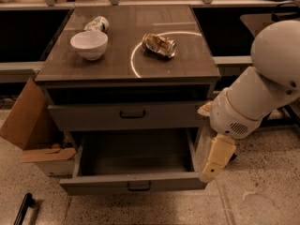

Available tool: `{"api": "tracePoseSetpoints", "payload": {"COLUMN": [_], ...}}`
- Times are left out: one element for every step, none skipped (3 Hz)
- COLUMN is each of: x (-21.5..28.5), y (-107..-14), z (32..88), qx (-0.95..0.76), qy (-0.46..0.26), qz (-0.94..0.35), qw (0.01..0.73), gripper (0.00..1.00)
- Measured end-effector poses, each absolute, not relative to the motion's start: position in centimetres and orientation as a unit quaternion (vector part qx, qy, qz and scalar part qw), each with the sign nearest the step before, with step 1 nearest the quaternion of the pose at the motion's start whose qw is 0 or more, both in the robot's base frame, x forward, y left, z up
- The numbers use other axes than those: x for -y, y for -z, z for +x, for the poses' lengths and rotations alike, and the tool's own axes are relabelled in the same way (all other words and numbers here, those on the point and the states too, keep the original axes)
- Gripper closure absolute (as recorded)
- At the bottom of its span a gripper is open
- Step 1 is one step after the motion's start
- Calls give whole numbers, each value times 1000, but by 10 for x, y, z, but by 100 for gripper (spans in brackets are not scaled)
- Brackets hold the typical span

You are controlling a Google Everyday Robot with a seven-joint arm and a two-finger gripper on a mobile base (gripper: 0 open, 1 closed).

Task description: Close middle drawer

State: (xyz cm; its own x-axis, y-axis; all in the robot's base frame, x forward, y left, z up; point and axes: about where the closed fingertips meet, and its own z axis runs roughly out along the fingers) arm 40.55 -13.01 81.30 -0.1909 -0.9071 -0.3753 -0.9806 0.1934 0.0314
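The middle drawer (133, 183) is the wide grey drawer pulled far out of the cabinet, low down. It has a low front panel, a small dark bar handle (139, 187) and a deep grey box that holds nothing I can see. My gripper (210, 171) hangs downward from the big white arm (255, 97), just off the drawer's right front corner. It is close beside the front panel's right end, and I cannot tell whether it touches.
A taller-fronted grey drawer (131, 116) sits above it, almost shut. On the cabinet top (187, 64) are a white bowl (89, 44), a crushed can (159, 45) and another can (96, 23). A cardboard box (33, 125) stands at the left. A dark bar (23, 209) lies on the floor.
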Motion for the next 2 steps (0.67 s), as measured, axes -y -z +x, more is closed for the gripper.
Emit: {"api": "tracePoseSetpoints", "payload": {"x": [130, 128], "y": [-765, -707], "z": [395, 377], "qx": [-785, -817], "qy": [-156, -184], "qz": [-590, -540], "qw": [107, 84], "gripper": [0, 0]}}
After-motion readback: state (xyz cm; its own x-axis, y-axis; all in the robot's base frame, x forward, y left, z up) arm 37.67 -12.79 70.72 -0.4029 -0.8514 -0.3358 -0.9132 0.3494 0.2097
